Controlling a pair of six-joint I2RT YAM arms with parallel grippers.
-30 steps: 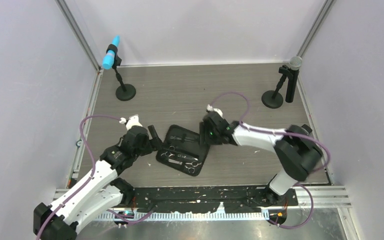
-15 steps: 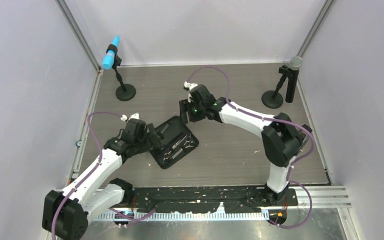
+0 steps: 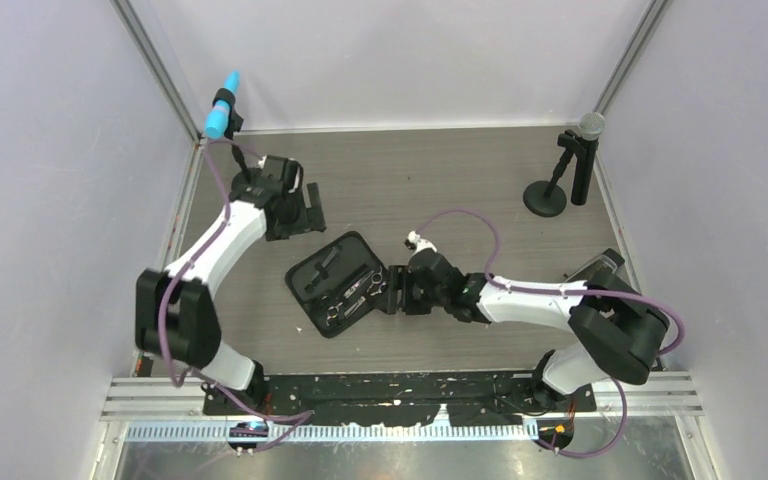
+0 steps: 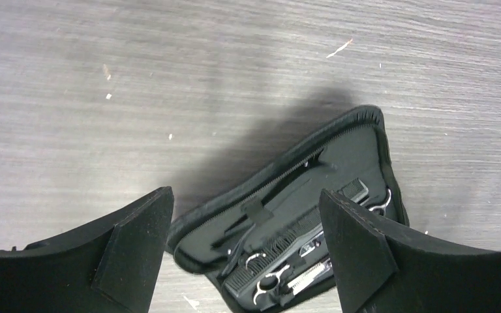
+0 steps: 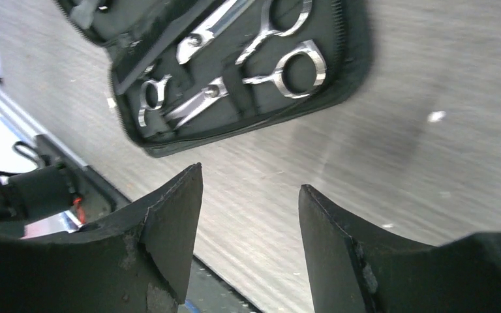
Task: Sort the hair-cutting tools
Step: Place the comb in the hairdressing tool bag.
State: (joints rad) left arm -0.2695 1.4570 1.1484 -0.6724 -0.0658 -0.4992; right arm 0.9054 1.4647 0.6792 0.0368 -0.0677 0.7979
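Your left gripper (image 4: pixel 246 194) and right gripper (image 5: pixel 250 179) hang empty, jaws apart: scissors (image 5: pixel 203 31) (probably comb (image 4: pixel 279 246) too) sit strapped in the case (image 3: pixel 310 276).

From above, the tools (image 3: pixel 353 292) in the case (image 3: pixel 309 284) were small, but the scissors could be made out. The right wrist view's top edge cut off the scissors (image 5: pixel 199 38) and case.
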